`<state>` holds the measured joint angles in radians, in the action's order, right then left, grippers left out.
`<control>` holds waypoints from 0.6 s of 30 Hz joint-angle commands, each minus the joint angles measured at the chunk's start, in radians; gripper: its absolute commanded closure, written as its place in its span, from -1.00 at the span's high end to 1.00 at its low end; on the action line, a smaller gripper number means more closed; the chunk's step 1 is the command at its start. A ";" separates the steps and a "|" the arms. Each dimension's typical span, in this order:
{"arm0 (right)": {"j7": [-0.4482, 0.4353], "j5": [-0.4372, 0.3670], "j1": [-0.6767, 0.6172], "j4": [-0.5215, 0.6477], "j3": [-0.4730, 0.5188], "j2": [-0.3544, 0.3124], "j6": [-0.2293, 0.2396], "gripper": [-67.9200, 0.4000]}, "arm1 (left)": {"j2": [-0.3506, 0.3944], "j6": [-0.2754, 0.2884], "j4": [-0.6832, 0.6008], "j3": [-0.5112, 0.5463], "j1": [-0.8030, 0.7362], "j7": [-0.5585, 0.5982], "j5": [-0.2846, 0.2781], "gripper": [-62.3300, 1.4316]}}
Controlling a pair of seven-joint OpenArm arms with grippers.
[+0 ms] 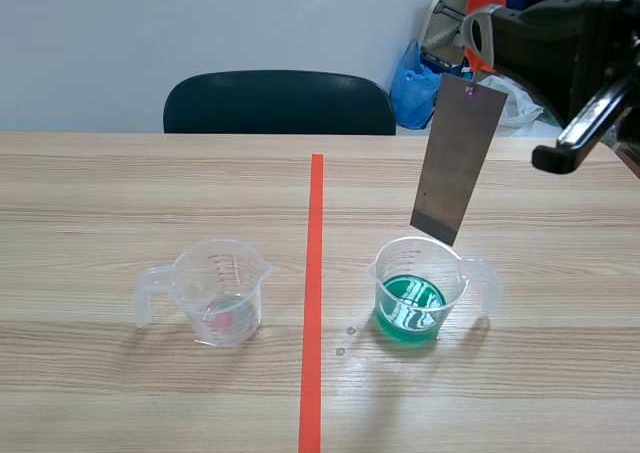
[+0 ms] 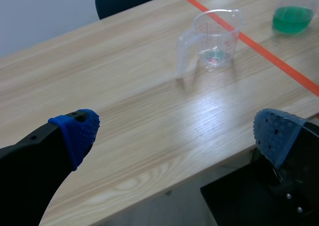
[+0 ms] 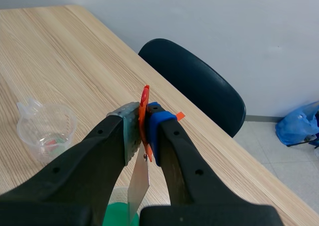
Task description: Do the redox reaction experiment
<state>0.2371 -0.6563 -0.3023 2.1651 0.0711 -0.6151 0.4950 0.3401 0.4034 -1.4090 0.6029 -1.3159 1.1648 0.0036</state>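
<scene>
Pinched a small orange-red plastic clip [image 3: 145,97] tight between the two pads of the right gripper [image 3: 142,133], up high over the right half of the pale wood-grain table [image 1: 100,203]. Hung from that clip a thin, flat, rectangular grey metal sheet [image 1: 458,158], slightly tilted, with its lower edge at the far rim of a clear plastic measuring cup of green liquid [image 1: 420,283]. Could not tell whether sheet and rim touched; saw the sheet clear of the liquid itself.

Stood on the left half, across the straight orange-red tape line [image 1: 315,273], a second clear plastic measuring cup [image 1: 218,291], handle turned outward, with only faint red and green traces on its bottom.

Found the left gripper [image 2: 177,132] spread wide over the table's near edge, blue dotted pads [image 2: 77,131] well apart with nothing between them, well short of that near-empty cup.

Beyond the far edge, noted a dark rounded chair back [image 1: 278,103] and a blue plastic bag [image 1: 413,88].
</scene>
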 commanded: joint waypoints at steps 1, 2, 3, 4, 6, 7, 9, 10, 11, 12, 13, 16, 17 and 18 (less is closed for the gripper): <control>-0.018 -0.011 0.011 0.017 0.008 -0.008 -0.003 -0.97 | 0.027 0.003 -0.012 0.002 -0.001 0.019 -0.029 1.00; -0.018 -0.011 0.011 0.017 0.008 -0.008 -0.003 -0.97 | 0.043 0.003 -0.012 -0.001 -0.001 0.011 -0.045 1.00; -0.018 -0.011 0.011 0.017 0.008 -0.008 -0.003 -0.97 | 0.060 0.003 -0.012 -0.004 -0.001 0.003 -0.053 0.94; -0.018 -0.011 0.011 0.017 0.008 -0.008 -0.003 -0.97 | 0.080 0.003 -0.012 -0.010 0.007 -0.006 -0.058 0.77; -0.018 -0.011 0.011 0.017 0.008 -0.008 -0.003 -0.97 | 0.124 0.008 -0.012 -0.026 0.042 -0.024 -0.056 0.35; -0.018 -0.011 0.011 0.017 0.008 -0.008 -0.003 -0.97 | 0.147 0.021 -0.012 -0.035 0.062 -0.038 -0.056 0.15; -0.018 -0.011 0.011 0.017 0.008 -0.008 -0.003 -0.97 | 0.193 0.076 -0.012 -0.062 0.110 -0.050 -0.056 -0.21; -0.018 -0.011 0.011 0.017 0.008 -0.008 -0.003 -0.97 | 0.216 0.108 -0.012 -0.079 0.138 -0.060 -0.057 -0.41; -0.018 -0.011 0.011 0.017 0.008 -0.008 -0.003 -0.97 | 0.238 0.141 -0.012 -0.098 0.169 -0.063 -0.057 -0.60; -0.018 -0.011 0.011 0.017 0.008 -0.008 -0.003 -0.97 | 0.260 0.173 -0.012 -0.122 0.205 -0.063 -0.057 -0.78; -0.018 -0.011 0.011 0.017 0.008 -0.008 -0.003 -0.97 | 0.280 0.200 -0.012 -0.146 0.242 -0.063 -0.057 -0.90; -0.018 -0.011 0.011 0.017 0.008 -0.008 -0.003 -0.97 | 0.339 0.272 -0.012 -0.233 0.373 -0.100 -0.066 -0.90; -0.018 -0.011 0.011 0.017 0.008 -0.008 -0.003 -0.97 | 0.353 0.286 -0.012 -0.265 0.423 -0.134 -0.072 -0.90; -0.018 -0.011 0.011 0.017 0.008 -0.008 -0.003 -0.97 | 0.365 0.293 -0.012 -0.301 0.476 -0.175 -0.080 -0.90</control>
<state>0.2371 -0.6563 -0.3023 2.1651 0.0711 -0.6151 0.4946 0.7063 0.6914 -1.4086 0.3103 -0.8715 0.9939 -0.0589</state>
